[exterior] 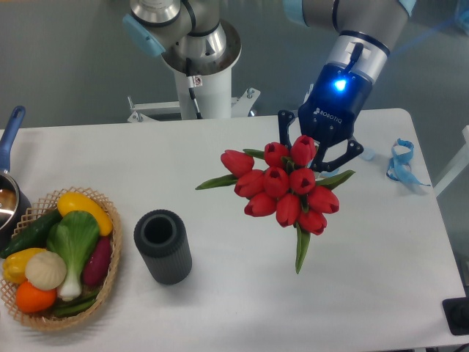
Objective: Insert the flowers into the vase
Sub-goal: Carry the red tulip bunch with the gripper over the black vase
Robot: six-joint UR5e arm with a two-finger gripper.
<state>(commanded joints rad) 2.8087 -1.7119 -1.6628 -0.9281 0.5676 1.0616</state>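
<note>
The arm comes in from the top right and angles down toward the middle of the table, blue light glowing on the wrist. The gripper (316, 152) is tilted far from straight down, its black fingers (284, 132) closed around the flowers (284, 189).

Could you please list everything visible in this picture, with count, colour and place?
flowers: one bunch of red tulips with green leaves, right of centre, at the gripper.
vase: one, dark grey-black, ribbed, upright left of centre, nothing visible in its mouth.
wicker basket: one, tan, lower left corner, holding colourful vegetables.
pot: one, partly cut off at left edge, blue handle.
blue strap: one, light blue, right side of table.
table: one, white.
black item: one, lower right edge, cut off.
gripper: one, black with a blue light, fingers around the flowers; the closure is hidden by the blooms.
</note>
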